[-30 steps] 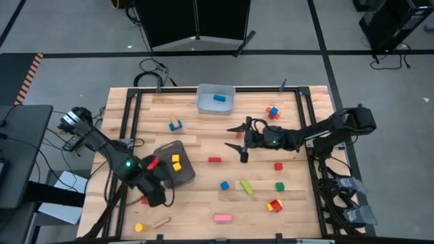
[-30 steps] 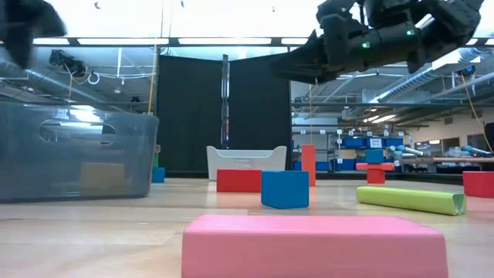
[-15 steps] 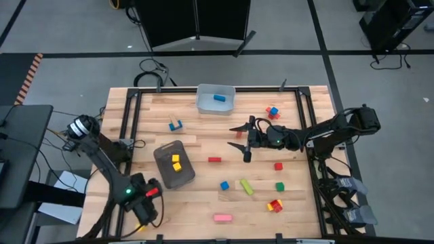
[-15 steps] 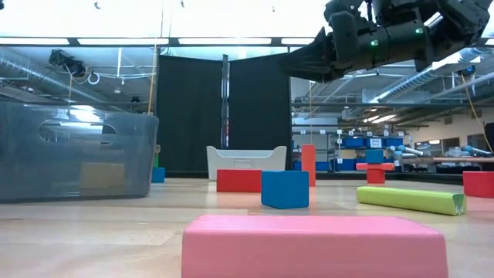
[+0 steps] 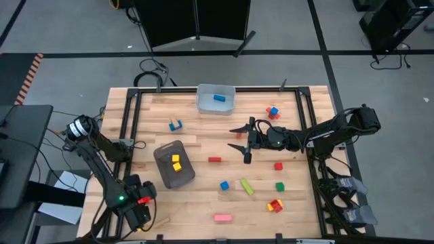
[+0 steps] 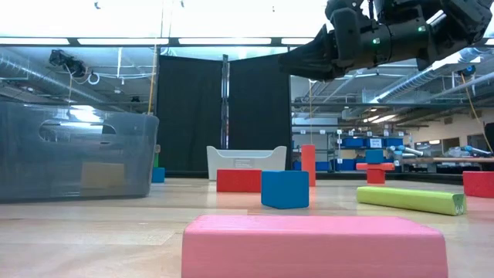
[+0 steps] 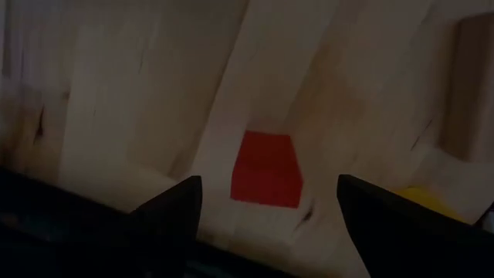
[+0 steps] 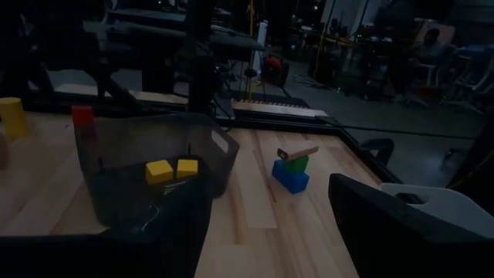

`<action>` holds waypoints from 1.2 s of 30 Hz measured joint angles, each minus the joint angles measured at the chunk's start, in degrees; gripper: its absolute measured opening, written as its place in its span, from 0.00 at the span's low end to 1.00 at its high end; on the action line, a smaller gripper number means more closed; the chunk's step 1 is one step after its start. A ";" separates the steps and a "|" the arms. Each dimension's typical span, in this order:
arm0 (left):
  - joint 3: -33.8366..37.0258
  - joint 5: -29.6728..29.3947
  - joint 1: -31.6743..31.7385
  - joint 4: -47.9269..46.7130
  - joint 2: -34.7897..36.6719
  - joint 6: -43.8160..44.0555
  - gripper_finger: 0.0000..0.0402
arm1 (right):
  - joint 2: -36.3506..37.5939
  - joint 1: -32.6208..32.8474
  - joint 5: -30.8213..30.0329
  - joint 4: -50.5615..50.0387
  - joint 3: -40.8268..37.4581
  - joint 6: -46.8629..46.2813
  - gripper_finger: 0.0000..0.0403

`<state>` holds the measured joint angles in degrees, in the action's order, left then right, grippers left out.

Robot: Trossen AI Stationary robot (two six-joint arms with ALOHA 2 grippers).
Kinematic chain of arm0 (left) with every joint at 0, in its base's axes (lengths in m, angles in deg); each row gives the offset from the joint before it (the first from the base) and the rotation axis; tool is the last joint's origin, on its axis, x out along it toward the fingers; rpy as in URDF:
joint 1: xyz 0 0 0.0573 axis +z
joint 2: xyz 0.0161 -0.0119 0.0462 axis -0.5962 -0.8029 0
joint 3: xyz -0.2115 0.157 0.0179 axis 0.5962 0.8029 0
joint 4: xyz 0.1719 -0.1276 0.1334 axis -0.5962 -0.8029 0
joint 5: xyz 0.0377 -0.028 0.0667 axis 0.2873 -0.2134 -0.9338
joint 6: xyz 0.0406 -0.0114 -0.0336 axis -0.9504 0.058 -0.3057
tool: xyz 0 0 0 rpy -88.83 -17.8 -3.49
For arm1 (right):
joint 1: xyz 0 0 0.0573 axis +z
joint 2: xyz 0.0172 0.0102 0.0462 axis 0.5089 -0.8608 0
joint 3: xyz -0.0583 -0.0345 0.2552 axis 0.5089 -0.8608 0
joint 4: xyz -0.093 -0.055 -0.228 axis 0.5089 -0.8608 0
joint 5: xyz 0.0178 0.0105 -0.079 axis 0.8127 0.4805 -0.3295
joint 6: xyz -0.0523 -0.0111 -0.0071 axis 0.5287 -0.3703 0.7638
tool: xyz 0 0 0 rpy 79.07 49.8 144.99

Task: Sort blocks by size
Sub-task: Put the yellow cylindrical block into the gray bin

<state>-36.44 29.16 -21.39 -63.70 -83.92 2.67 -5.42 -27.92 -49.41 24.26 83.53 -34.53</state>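
Now the left hand (image 5: pixel 139 211) hangs released over the counter's (image 5: pixel 203 146) near-left corner, directly above a small red block (image 7: pixel 266 168), so a pickup looks to be the step in hand; next it must drop and close on that cube. Just right, the dark tray (image 5: pixel 163 177) already holds two yellow blocks (image 5: pixel 176 163). Farther right, the right hand (image 5: pixel 239 141) waits mid-counter, spread and empty, with loose blocks (image 5: pixel 245 186) scattered near it. One blue block (image 5: pixel 218 97) lies in the far bin (image 5: pixel 203 103).
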 joint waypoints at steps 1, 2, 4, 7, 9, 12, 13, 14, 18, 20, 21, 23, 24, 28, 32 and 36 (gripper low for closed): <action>0.42 -0.03 -0.21 0.79 0.02 0.15 0.77 | 0.00 0.00 -0.05 0.01 0.00 0.00 0.67; 0.83 -0.16 -0.27 1.66 0.02 0.36 0.77 | 0.00 0.00 -0.04 -0.01 0.00 0.00 0.67; 1.81 -0.19 -0.31 2.53 0.02 0.70 0.77 | 0.00 0.00 -0.05 -0.02 0.00 0.01 0.67; 3.16 -0.89 -0.27 4.10 0.02 0.84 0.77 | 0.00 0.00 -0.05 -0.03 0.00 0.00 0.67; 3.90 -1.09 -0.27 4.64 0.02 0.88 0.77 | 0.00 0.00 -0.05 -0.05 0.00 0.00 0.67; 4.10 -0.36 -0.27 4.85 0.02 1.04 0.77 | 0.00 0.00 -0.05 -0.06 0.00 0.00 0.67; 3.88 0.73 -0.27 4.36 0.06 1.28 0.77 | 0.00 0.00 -0.05 -0.09 0.00 0.00 0.67; 3.30 2.08 -0.26 3.16 0.06 1.55 0.77 | 0.00 0.00 -0.05 -0.10 0.00 0.01 0.67; -2.65 5.65 -0.94 -4.38 0.13 4.00 0.77 | 0.00 0.00 -0.05 -0.26 0.00 0.15 0.67; -6.77 3.96 -1.83 -6.14 0.17 5.23 0.77 | 0.00 -0.02 -0.05 -0.74 0.00 0.15 0.67; -8.65 2.43 -2.39 -6.02 0.21 5.94 0.77 | 0.00 -0.02 -0.05 -1.03 0.00 0.15 0.67; -10.80 0.31 -3.25 -4.14 0.05 7.76 0.76 | 0.00 -0.18 -0.15 -1.71 0.00 0.16 0.67; -11.36 0.35 -3.38 -2.05 -0.55 8.42 0.75 | 0.00 -0.20 -0.42 -2.04 0.00 0.17 0.67; -11.43 4.66 -4.02 9.31 -6.08 8.77 0.70 | -0.02 -0.24 -1.01 -3.37 0.00 0.42 0.67; -13.06 7.10 -4.01 13.70 -11.35 8.96 0.67 | -0.04 -0.56 -1.10 -4.03 0.00 0.50 0.66; -17.71 6.34 -4.06 8.06 -14.39 8.98 0.66 | -0.04 -0.70 -1.12 -4.11 0.00 0.49 0.66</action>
<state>-54.15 35.50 -25.45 -55.65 -98.32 11.65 -5.46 -28.62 -50.53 20.14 83.53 -34.04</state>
